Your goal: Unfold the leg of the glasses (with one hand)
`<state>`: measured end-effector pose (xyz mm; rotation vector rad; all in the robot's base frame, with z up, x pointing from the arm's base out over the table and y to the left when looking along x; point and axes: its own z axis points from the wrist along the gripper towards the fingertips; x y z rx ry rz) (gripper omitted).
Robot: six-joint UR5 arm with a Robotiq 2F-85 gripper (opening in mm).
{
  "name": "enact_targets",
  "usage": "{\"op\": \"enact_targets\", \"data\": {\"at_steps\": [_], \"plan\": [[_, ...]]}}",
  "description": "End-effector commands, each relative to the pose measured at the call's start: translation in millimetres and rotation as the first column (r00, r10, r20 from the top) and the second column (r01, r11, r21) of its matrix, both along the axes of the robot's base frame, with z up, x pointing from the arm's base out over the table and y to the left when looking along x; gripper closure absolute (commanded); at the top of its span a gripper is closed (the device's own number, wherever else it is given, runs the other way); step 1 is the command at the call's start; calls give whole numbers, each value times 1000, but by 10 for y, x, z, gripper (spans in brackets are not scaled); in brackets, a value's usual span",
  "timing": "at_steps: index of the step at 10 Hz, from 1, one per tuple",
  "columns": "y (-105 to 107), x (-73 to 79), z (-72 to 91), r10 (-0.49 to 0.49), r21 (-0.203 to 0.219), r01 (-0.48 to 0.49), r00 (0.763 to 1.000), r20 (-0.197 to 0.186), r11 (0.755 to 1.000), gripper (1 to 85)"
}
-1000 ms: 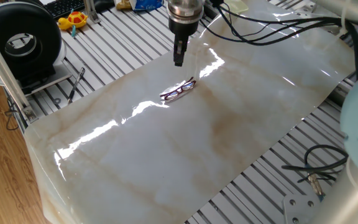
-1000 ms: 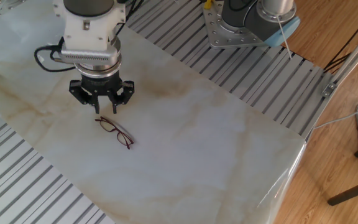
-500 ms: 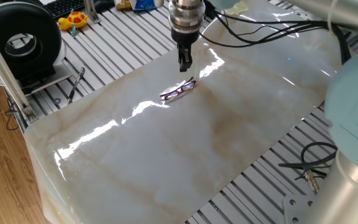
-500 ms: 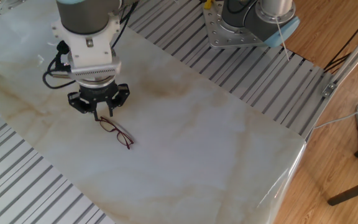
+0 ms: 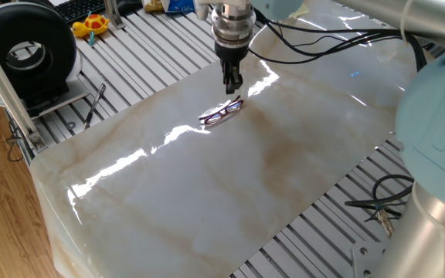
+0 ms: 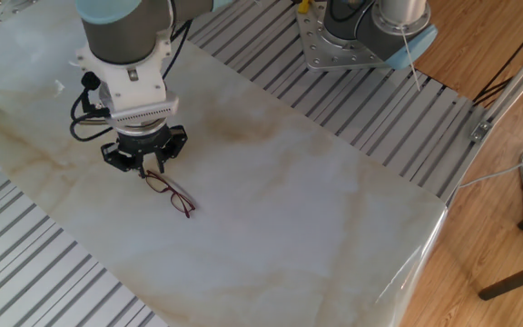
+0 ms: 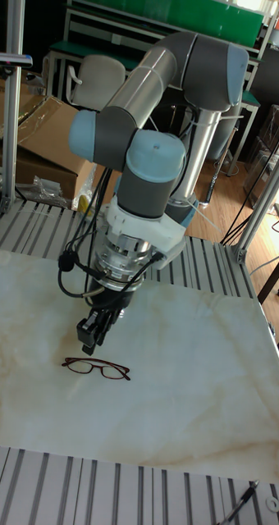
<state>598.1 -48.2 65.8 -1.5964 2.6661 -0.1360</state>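
Marble-patterned sheet [image 5: 284,177]: pale, glossy, covering most of the slatted table [image 5: 153,62]; strong glare streaks run across its upper middle in one fixed view.

Arm [image 7: 156,107]: grey tubes with pale blue joint caps, filling the centre of the tall fixed view and reaching down toward the sheet. I see black cables [image 5: 323,38] trailing from its wrist toward the upper right of one fixed view.

Black round unit [image 5: 25,50]: upper left of one fixed view, off the sheet.

Hand [image 6: 143,167]: black, two-fingered, pointing straight down at the sheet, left of centre in the other fixed view. Its jaws are apart. Its tips sit just above one end of the glasses; contact is not clear to me.

Glasses [image 6: 170,193]: dark reddish wire frame, lying flat on the sheet just below and right of the hand in the other fixed view, upper centre in one fixed view.

Yellow toy [image 5: 91,25]: upper left, near a keyboard [image 5: 79,8].

Pen-like tool [image 5: 95,104]: on the slats, left side.
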Motion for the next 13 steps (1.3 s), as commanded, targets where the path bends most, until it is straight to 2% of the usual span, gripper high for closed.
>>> {"op": "enact_targets", "data": {"at_steps": [1,3,7,10,13], "plan": [[3,-11,-102,30,7,-30,1000,-1,1000,517],[5,13,-92,56,6,-57,998,8,998,520],[188,29,-152,68,63,-70,997,27,996,530],[214,4,-105,80,80,-82,996,31,993,580],[218,65,-103,80,81,-85,995,56,993,587]]}}
